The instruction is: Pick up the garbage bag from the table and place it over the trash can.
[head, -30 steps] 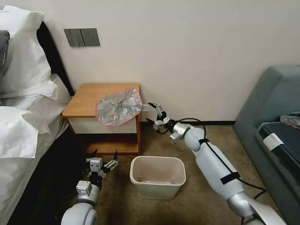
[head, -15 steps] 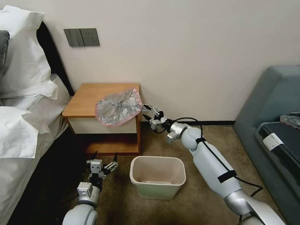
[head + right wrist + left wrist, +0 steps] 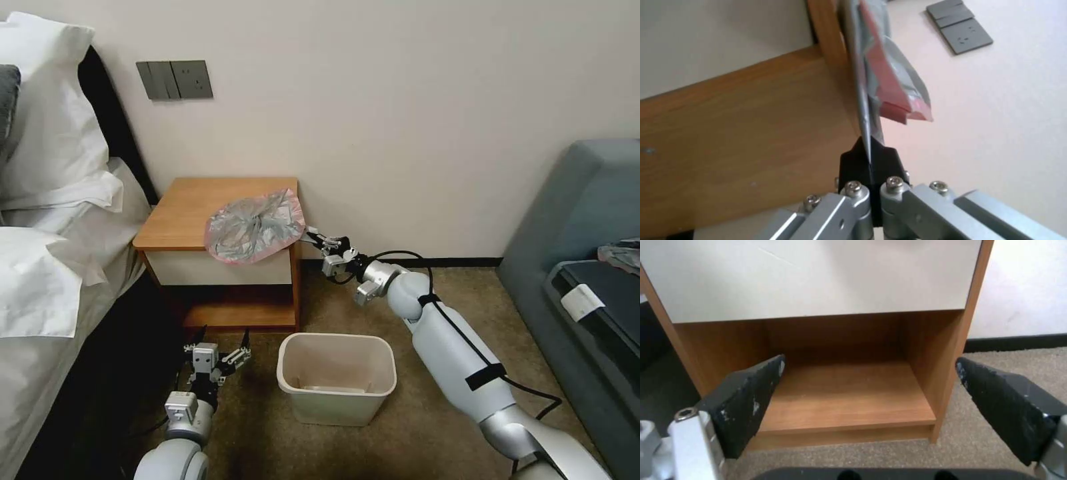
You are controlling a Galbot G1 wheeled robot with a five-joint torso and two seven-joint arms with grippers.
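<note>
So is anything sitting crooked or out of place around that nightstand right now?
The garbage bag lies crumpled at the table's front right corner, spilling over the front and right edges. The right gripper is shut on its overhanging grey tab. The trash can stands upright and unlined. Nothing looks damaged.

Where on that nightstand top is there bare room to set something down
The nightstand top is bare over its rear and bed-side part, bordered by the wall and the pillows. The front corner toward the sofa is crowded: the garbage bag covers it and overhangs the edge, where the right gripper has pinched it. The left gripper hangs open near the lower shelf.
</note>
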